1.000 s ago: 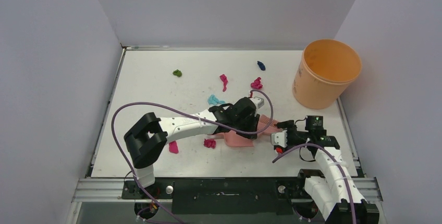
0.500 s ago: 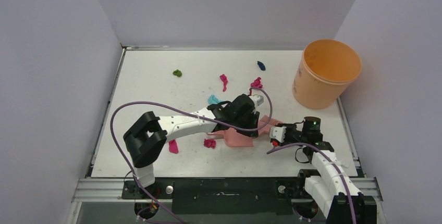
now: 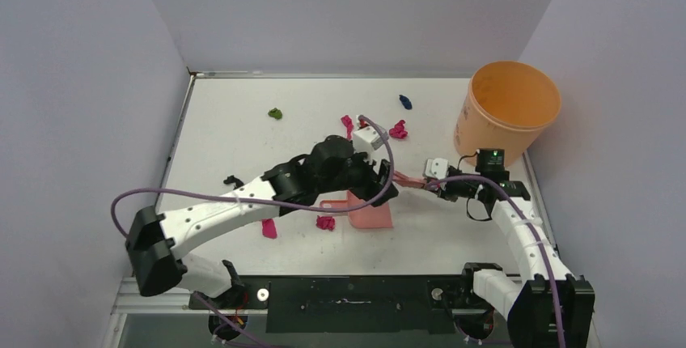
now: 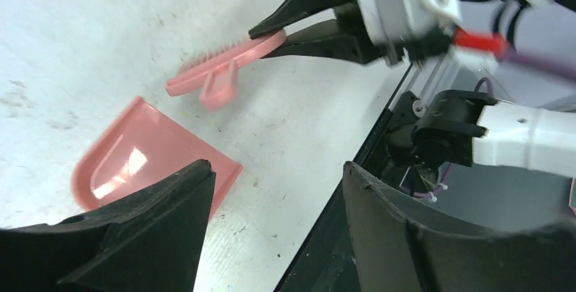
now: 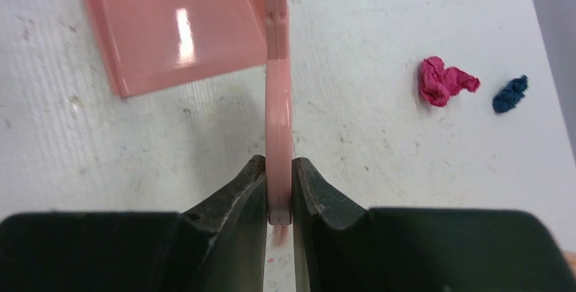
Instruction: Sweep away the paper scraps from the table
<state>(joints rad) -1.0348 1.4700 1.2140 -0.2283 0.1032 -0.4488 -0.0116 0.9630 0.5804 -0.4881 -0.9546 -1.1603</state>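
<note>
In the space of a second your left arm has risen high above the desk (image 3: 226, 146), and its left fingers (image 4: 156, 224) now hang spread wide above the pink dustpan (image 4: 136, 156) with nothing between them – the pan lies flat on the desk, let go. Your right arm has reached forward from the near edge; the right fingers (image 5: 238, 197) are pinched tight on the head of the pink brush (image 5: 278, 115), which juts towards the pan's mouth. The paper scraps (image 3: 325, 222) lie where they lay: two magenta wads just left of the pan, more magenta, a green and a dark blue one scattered farther back; a cyan one is now hidden behind the arm. Nothing is swept yet, and with the pan unheld it may slide at the first stroke. The orange bucket (image 3: 485, 142) waits at the far right.
</note>
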